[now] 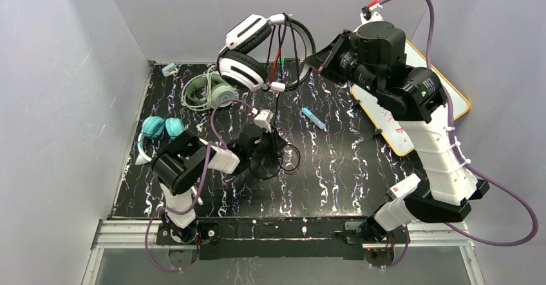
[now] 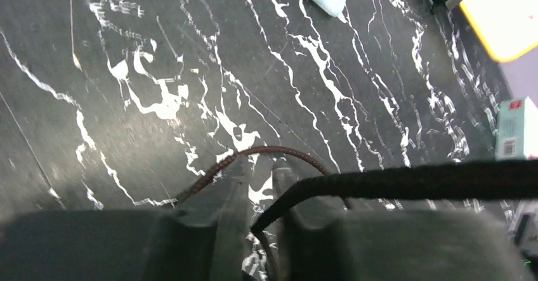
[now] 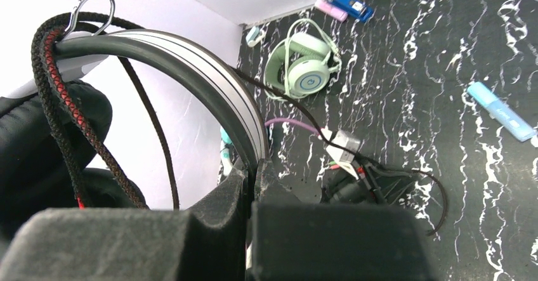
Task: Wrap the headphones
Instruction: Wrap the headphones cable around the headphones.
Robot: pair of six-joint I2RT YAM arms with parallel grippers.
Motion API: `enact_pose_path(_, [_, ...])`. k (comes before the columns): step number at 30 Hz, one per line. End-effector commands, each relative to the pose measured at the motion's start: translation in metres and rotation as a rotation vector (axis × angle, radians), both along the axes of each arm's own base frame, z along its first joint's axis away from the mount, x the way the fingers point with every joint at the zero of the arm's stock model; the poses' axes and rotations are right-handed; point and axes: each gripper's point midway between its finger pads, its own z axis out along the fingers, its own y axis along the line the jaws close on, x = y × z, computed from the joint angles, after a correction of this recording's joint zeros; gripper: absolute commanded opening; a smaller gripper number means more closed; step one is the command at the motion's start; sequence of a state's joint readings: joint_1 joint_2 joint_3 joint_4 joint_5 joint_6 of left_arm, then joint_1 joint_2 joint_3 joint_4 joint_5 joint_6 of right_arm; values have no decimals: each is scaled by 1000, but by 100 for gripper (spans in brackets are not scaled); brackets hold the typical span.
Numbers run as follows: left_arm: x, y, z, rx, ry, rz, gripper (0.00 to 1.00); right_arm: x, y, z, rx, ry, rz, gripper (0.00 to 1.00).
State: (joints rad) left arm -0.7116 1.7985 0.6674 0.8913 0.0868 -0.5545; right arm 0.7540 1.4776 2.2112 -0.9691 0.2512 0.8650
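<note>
The right gripper [image 3: 254, 167] was clamped shut on the striped band of the black-and-white over-ear headset [image 1: 248, 53], holding it aloft near the back wall. The headset's thin black braided cable [image 1: 283, 159] trailed down to loose loops on the black, white-veined tabletop [image 1: 348, 169]. There the left gripper [image 2: 260, 179] sat low, the cable running into the narrow gap between its fingers. Whether they pinched it could not be told. A mint-green headset [image 1: 216, 91] with a pale cable and a teal-cupped headset [image 1: 161, 127] with a white band lay on the tabletop at far left.
</note>
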Motion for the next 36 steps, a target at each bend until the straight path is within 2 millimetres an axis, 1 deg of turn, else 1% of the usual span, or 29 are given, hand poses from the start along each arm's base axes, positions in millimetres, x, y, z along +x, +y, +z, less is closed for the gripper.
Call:
enact_pose_path(1, [6,-3,17,-39,-44,54,5,-4,-31,66,161,-158,-120,1])
enact_pose_path(2, [0,3,18,-36,-43,55,0,-1,-36,62,135,-162,-147,1])
enact_pose_path(5, [-20,21,22,-20,-47,50,0,11,-56,51,46,-165,-257,1])
enact_pose_path(7, [-37,34,24,-24,-29,47,0,20,-67,47,-7,-178,-325,1])
enact_pose_path(8, [-48,41,19,-21,-11,43,0,25,-72,45,-29,-189,-359,1])
enact_pose_path(9, [-56,46,21,-24,-4,42,0,29,-76,42,-51,-198,-388,1])
enact_pose_path(10, [-62,51,26,-34,-7,43,0,33,-80,41,-71,-208,-414,1])
enact_pose_path(14, [-86,69,24,-8,26,38,0,49,-99,30,-166,-220,-538,1])
enact_pose_path(17, [-103,68,22,12,68,-13,0,60,-112,29,-202,-234,-607,1])
enact_pose_path(20, [-117,63,26,23,94,-81,0,75,-125,26,-231,-233,-666,1])
enact_pose_path(23, [-125,67,36,72,89,-124,0,91,-135,10,-308,-213,-719,1])
enact_pose_path(24, [-127,69,41,89,83,-134,0,95,-139,2,-340,-201,-732,1])
enact_pose_path(26, [-132,72,51,115,79,-153,0,106,-144,-25,-423,-161,-746,1])
enact_pose_path(27, [-134,74,56,123,83,-161,0,113,-150,-40,-455,-135,-756,1])
enact_pose_path(30, [-142,68,75,130,106,-219,0,131,-165,-90,-495,-21,-735,1])
enact_pose_path(31, [-147,67,77,137,128,-245,0,136,-168,-108,-491,28,-721,1])
enact_pose_path(34, [-163,60,85,162,164,-334,0,145,-182,-153,-535,142,-743,1])
enact_pose_path(36, [-172,60,90,205,170,-384,0,144,-191,-176,-582,191,-787,1])
